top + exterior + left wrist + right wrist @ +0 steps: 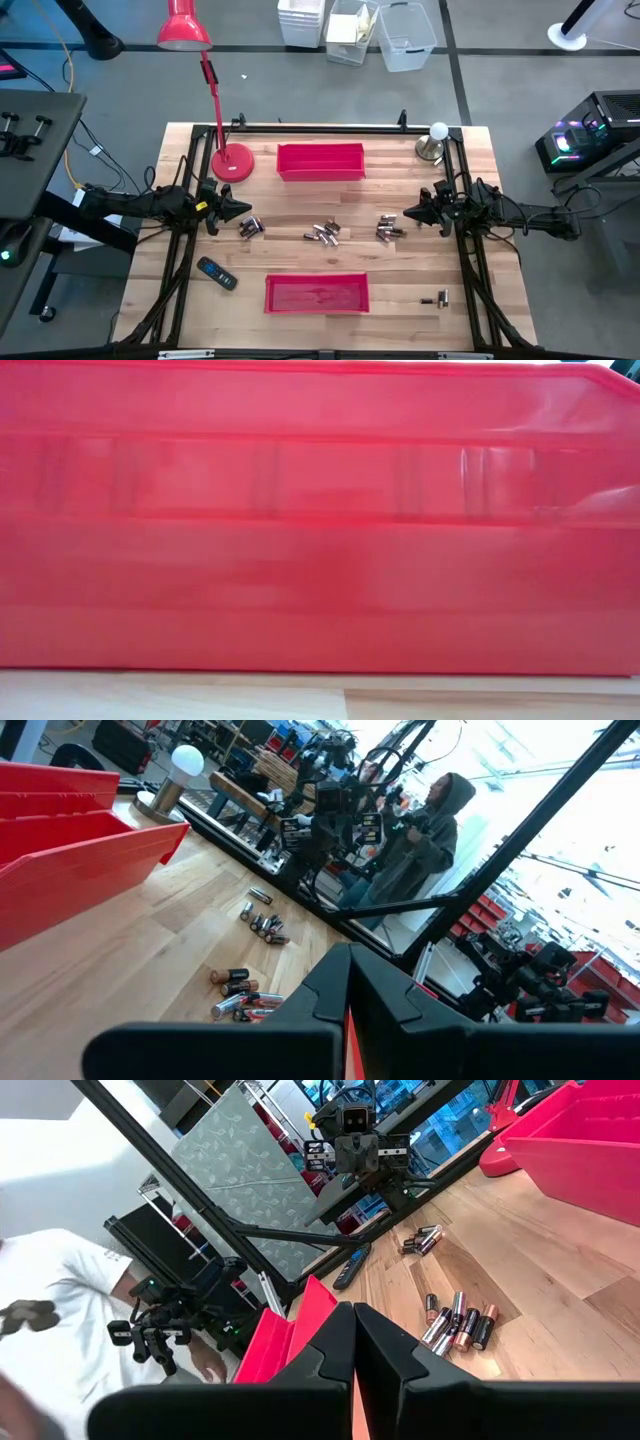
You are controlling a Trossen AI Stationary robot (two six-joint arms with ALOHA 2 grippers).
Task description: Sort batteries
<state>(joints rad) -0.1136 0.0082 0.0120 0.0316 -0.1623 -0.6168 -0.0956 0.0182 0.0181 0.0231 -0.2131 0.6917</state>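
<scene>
The batteries lie loose on the wooden table in three small heaps, left [250, 227], middle [322, 233] and right [388, 228], with a stray pair [440, 297] near the right front. My left gripper [240, 208] hovers shut just left of the left heap, pointing right. In its wrist view, my left gripper [348, 970] looks over the nearest heap [240, 997]. My right gripper [408, 212] is shut beside the right heap, pointing left. In its wrist view, my right gripper [354, 1325] has the middle heap ahead.
A red tray [320, 160] stands at the far middle and another [316, 293] at the near middle; the near one's wall [320, 530] fills the low view. A red lamp's base [232, 162], a black handset [216, 273] and a white-knobbed stand [436, 140] share the table. People [425, 830] show beyond it.
</scene>
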